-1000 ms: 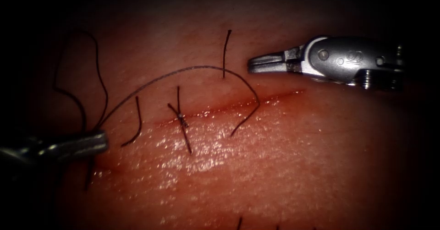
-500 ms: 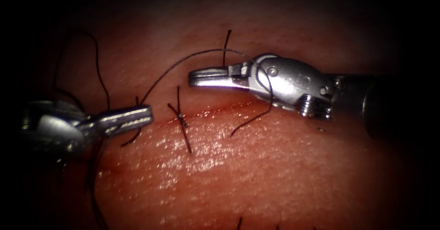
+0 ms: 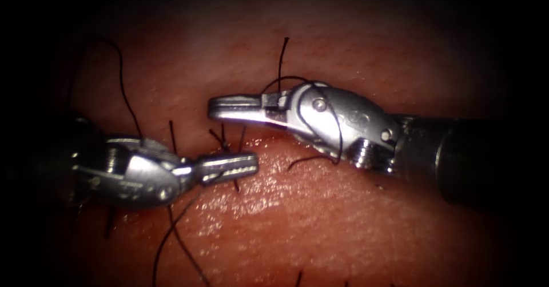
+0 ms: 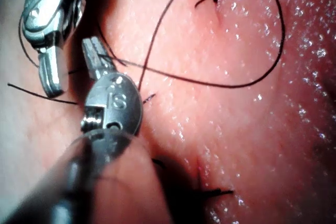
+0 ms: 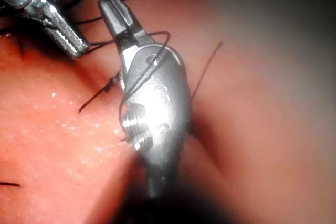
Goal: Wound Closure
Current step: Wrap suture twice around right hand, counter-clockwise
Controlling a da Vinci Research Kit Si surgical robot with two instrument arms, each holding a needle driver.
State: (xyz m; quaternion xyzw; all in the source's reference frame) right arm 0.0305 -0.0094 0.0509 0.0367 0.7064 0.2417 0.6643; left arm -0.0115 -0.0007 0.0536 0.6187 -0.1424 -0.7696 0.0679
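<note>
The thread [image 3: 323,121] lies looped around the body of the right tool [image 3: 229,108], passing over the wrist housing just behind the jaws; the right wrist view shows the same loop [image 5: 137,80] crossing the metal housing. From that loop one strand runs down to the tissue [image 3: 343,218] below the right tool, and the other runs left toward the left tool [image 3: 243,164]. The left tool's jaws are clenched on the thread (the strand meets them at the tips, as the left wrist view [image 4: 94,59] shows). Below the left tool, two strands trail off over the tissue toward the lower edge of the endoscope view.

The right tool's jaws are closed together and grasp nothing; the thread contacts the housing alone, not the jaw faces. Its tip sits just above the cut [image 3: 269,141] and above the left tool's tip, near it but apart.

The cut runs across the tissue between the two tools. A finished knot [image 3: 226,145] sits on it, partly hidden behind the left tool's jaws, with short cut ends [image 3: 171,132] standing beside it. A further cut end [image 3: 281,58] stands upright above the right tool. The needle cannot be located.
</note>
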